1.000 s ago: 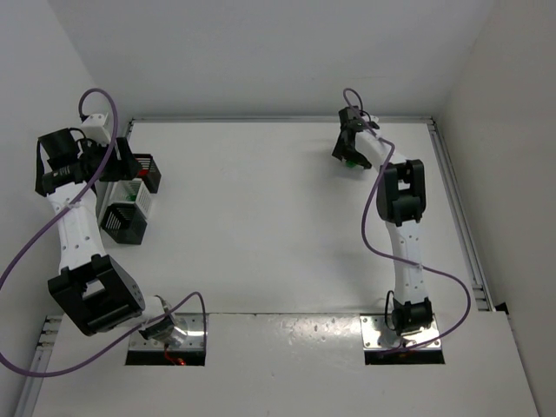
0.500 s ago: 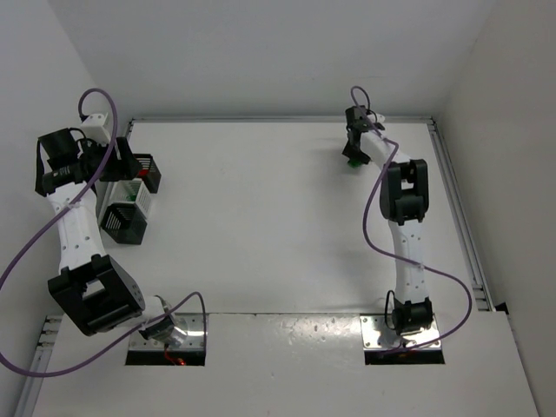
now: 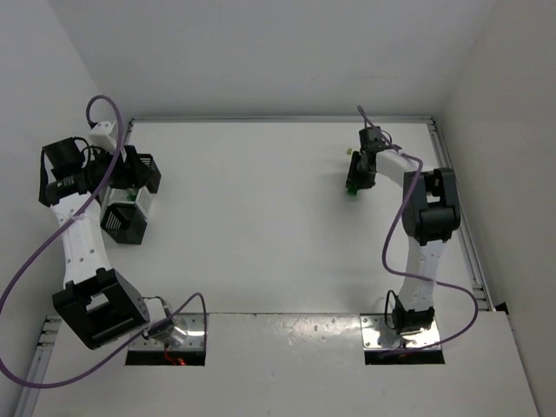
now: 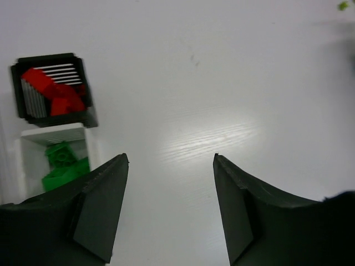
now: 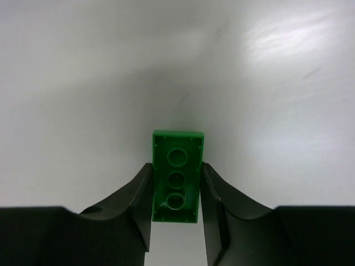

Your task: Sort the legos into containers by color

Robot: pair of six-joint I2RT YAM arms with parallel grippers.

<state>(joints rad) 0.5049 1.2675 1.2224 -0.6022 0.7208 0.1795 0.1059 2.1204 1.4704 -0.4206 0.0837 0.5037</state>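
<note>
In the right wrist view a dark green lego (image 5: 177,176) shows its hollow underside, and both fingers of my right gripper (image 5: 176,191) press on its long sides. From above, that gripper (image 3: 354,181) holds the green lego (image 3: 352,188) over the far right of the table. My left gripper (image 4: 172,159) is open and holds nothing; it hovers beside the containers (image 3: 129,170). A black container (image 4: 49,57) holds red legos (image 4: 55,95). The white container (image 4: 92,148) below it holds green legos (image 4: 62,166). A yellow-green lego (image 4: 344,5) lies far off.
A second black container (image 3: 122,226) stands nearest to me in the row of three at the table's left edge. A metal rail (image 3: 460,217) runs along the right edge, and white walls close in the back and sides.
My right gripper has shut on the green lego and drawn back toward me with it, its elbow swinging to the right. The left arm has shifted only slightly.
</note>
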